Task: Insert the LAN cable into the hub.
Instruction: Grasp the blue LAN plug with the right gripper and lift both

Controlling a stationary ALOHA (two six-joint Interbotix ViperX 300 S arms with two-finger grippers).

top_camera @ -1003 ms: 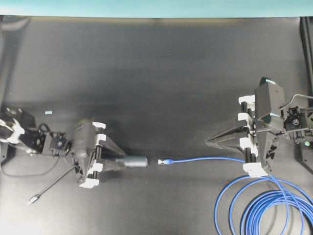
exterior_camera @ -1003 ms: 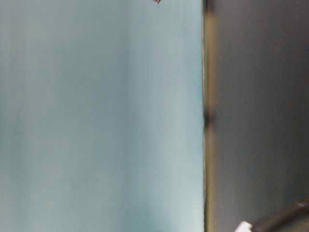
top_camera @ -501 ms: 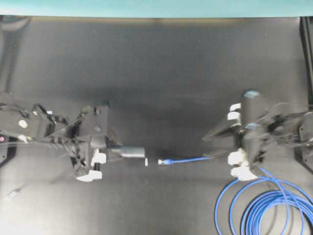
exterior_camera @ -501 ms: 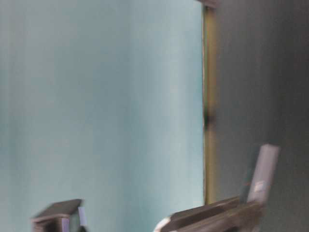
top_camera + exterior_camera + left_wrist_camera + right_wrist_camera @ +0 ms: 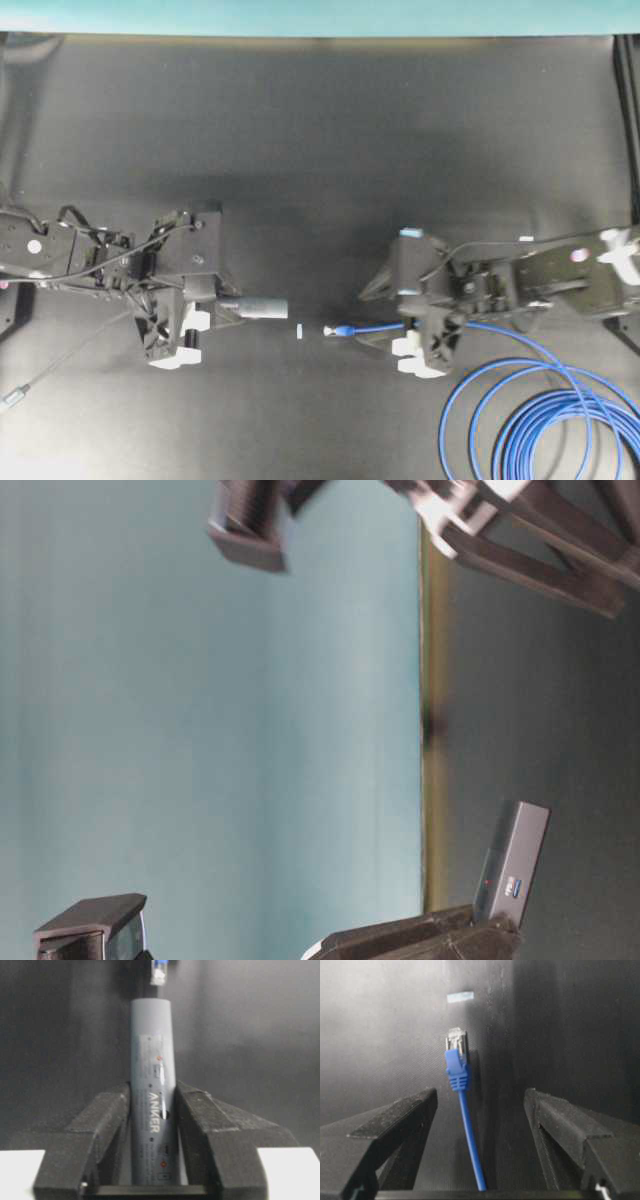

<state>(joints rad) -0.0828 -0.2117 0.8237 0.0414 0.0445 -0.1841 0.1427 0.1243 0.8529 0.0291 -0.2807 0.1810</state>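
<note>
The left gripper (image 5: 150, 1125) is pinching the hub (image 5: 151, 1090) — its two black fingers (image 5: 107, 1125) press on both sides of the dark-grey bar, which has "ANKER" printed along it. In the overhead view the hub (image 5: 258, 308) sticks out of the left gripper (image 5: 222, 310) and points toward the LAN cable's plug (image 5: 332, 331). There is a gap between the hub's free end and the plug; they do not touch. In that gap, just beside the plug, lies a tiny pale tape mark (image 5: 299, 331) on the black table mat (image 5: 320, 150). Nothing else lies between hub and plug.

The right gripper (image 5: 480, 1110) is spread wide, with its fingers (image 5: 395, 1120) apart on either side of the LAN cable (image 5: 470, 1145) and not touching it. The clear plug with its blue boot (image 5: 457, 1060) lies flat on the mat, a little ahead of the fingertips, and the tape mark (image 5: 460, 996) is just past it.

From above, the right gripper (image 5: 385, 315) sits over the straight part of the cable (image 5: 375, 327), right behind the plug. Farther from the plug, the cable winds into big blue loops (image 5: 545, 420) near the table's corner. A thin grey cord (image 5: 60, 360) trails from the left arm, far from the plug — its small silver end (image 5: 10, 398) rests by the table's edge.
</note>
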